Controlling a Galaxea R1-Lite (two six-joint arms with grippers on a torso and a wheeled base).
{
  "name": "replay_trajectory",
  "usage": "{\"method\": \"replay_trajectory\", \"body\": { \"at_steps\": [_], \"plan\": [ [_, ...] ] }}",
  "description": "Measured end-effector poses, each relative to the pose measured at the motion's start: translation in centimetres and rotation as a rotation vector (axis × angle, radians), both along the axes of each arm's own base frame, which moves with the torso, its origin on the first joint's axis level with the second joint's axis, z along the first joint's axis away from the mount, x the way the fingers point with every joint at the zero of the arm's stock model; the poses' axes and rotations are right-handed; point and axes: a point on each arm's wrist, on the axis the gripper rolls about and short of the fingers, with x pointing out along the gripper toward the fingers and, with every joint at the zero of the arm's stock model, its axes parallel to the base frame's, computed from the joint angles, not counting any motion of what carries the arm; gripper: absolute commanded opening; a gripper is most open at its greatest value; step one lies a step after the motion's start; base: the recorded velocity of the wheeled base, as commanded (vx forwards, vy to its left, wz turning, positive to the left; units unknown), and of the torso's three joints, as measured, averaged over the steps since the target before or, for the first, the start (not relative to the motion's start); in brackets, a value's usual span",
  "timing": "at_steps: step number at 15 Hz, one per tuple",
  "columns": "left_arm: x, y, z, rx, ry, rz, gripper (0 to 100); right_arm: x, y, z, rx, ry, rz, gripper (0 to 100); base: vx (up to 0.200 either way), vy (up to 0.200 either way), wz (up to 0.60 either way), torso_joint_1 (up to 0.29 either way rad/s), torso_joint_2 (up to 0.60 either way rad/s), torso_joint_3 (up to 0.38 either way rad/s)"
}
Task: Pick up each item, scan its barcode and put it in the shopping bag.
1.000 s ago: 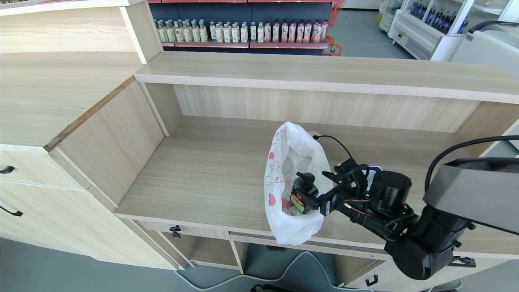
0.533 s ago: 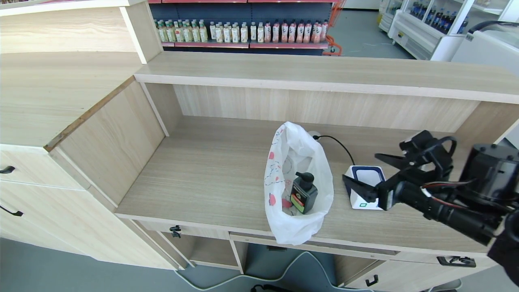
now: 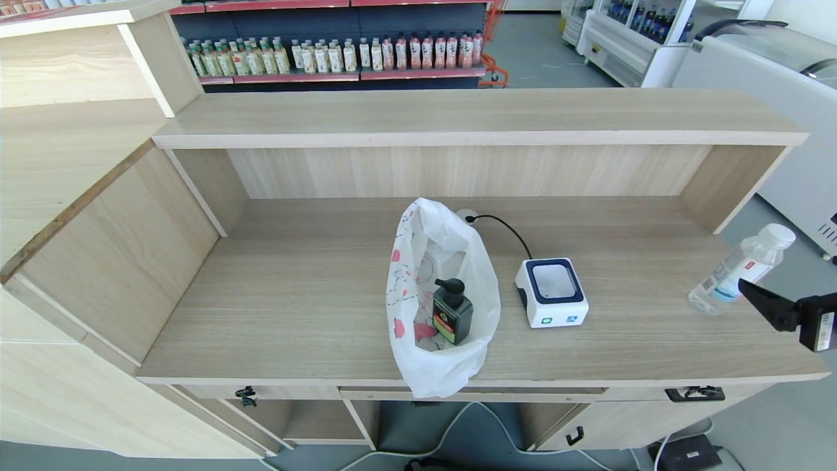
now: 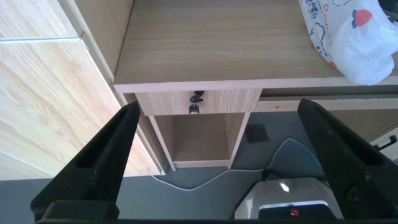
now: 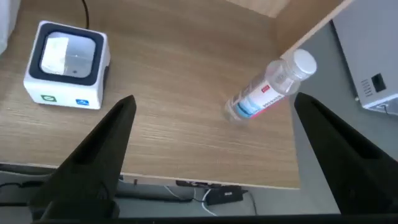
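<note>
A white shopping bag (image 3: 418, 261) with red prints stands open mid-counter, and a dark pump soap bottle (image 3: 452, 319) sits upright inside it. Just right of the bag lies the white barcode scanner (image 3: 551, 292), window up. A clear water bottle (image 3: 742, 268) with a white cap stands near the counter's right end. My right gripper (image 5: 214, 165) hangs open and empty above the counter's right end, just right of the water bottle (image 5: 270, 87); one finger (image 3: 768, 306) pokes in at the head view's right edge. My left gripper (image 4: 214, 168) is open, high before the counter's front.
The counter (image 3: 307, 307) has a raised back ledge and side walls. A black cable (image 3: 507, 229) runs from the scanner to the back. Below the front edge is a drawer with a key (image 4: 197, 102), and the bag's corner (image 4: 351, 43) overhangs that edge.
My right gripper let go of the soap bottle in the bag and drew back to the right, open. The head camera shifted right, bringing the water bottle into view.
</note>
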Motion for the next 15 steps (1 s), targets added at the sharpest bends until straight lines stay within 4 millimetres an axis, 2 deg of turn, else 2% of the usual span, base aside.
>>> {"method": "replay_trajectory", "body": {
  "at_steps": [5,13,15],
  "plan": [
    [0.0,0.0,0.0,0.0,0.0,0.0,100,-1.0,-0.2,-1.7,0.201,0.033,-0.047,100,0.0,0.0,0.0,0.0,0.0,0.0],
    [0.0,0.0,0.0,0.003,0.001,0.002,100,-1.3,-0.8,-2.9,0.214,0.07,-0.096,100,0.0,0.0,0.0,0.0,0.0,0.0],
    [0.0,0.0,0.0,0.0,0.001,0.001,100,-1.3,-1.0,-2.9,0.215,0.07,-0.111,100,0.0,-0.2,0.0,0.002,0.0,0.002]
  ]
}}
